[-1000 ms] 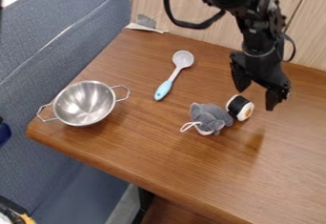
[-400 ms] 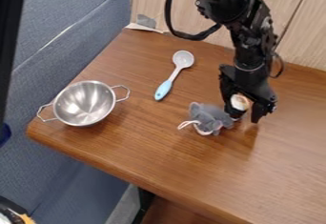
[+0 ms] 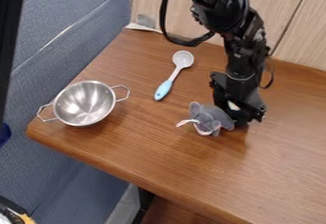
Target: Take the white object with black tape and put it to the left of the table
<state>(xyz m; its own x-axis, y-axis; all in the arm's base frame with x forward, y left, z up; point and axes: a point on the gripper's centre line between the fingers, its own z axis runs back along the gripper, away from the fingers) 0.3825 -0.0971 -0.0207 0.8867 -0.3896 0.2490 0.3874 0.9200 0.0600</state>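
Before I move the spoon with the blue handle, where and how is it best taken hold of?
I would grip the spoon by its blue handle, coming from above and closing across its width. It lies flat and slanted on the table; the handle is narrow, while the round bowl is wider and probably more awkward.

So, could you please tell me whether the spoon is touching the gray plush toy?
Apart: the camera view shows brown tabletop between the spoon and the plush toy.

The glossy black, segmented arm (image 3: pixel 234 42) has a thick black cable (image 3: pixel 164 18) looping at nine o'clock, a thin dark wire (image 3: pixel 272 78) at four and an angular black gripper (image 3: pixel 240 118).
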